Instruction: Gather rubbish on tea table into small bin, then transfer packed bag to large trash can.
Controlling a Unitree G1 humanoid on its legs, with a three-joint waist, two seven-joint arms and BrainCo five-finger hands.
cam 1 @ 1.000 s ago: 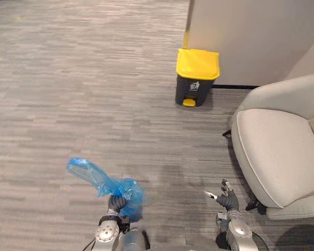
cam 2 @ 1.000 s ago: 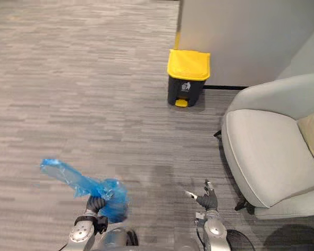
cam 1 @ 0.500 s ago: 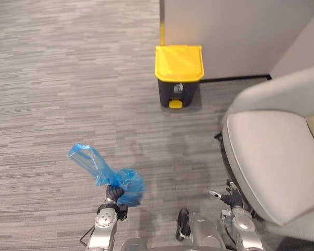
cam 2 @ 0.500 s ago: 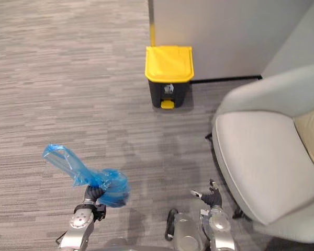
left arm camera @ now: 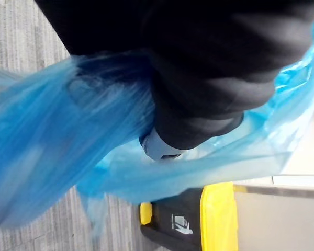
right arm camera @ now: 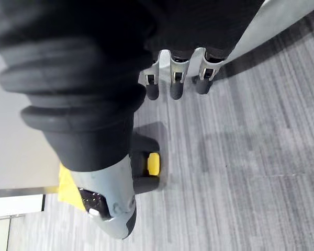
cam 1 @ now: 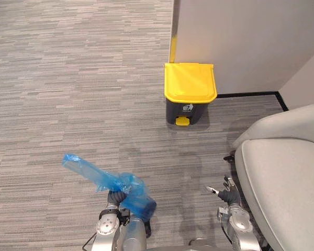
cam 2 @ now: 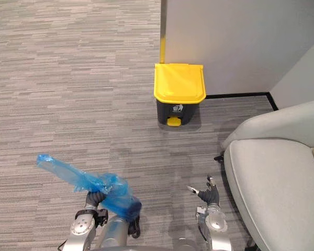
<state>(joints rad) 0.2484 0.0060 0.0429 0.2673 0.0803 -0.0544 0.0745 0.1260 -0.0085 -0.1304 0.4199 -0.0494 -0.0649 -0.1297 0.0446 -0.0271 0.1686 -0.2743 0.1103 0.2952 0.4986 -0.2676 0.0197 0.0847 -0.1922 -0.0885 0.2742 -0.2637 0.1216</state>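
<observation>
A blue plastic rubbish bag (cam 1: 112,184) hangs bunched from my left hand (cam 1: 115,198), whose fingers are curled round its neck; a long loose tail sticks out to the left. In the left wrist view the blue bag (left arm camera: 57,151) wraps close round the hand. The large trash can (cam 1: 189,94), dark grey with a shut yellow lid and a yellow pedal, stands on the carpet against the wall ahead, slightly right. My right hand (cam 1: 226,194) hovers low at the right, fingers relaxed and holding nothing. The right wrist view shows its fingers (right arm camera: 175,89) over carpet.
A light grey armchair (cam 1: 288,178) fills the right side, close beside my right hand. A pale wall panel (cam 1: 240,42) stands behind the can, with a black skirting strip along its foot. Grey striped carpet (cam 1: 68,94) stretches open to the left and ahead.
The camera has moved: the can and armchair have shifted right in the picture. The blue bag stays held in my left hand, its tail now lower. The right hand stays relaxed.
</observation>
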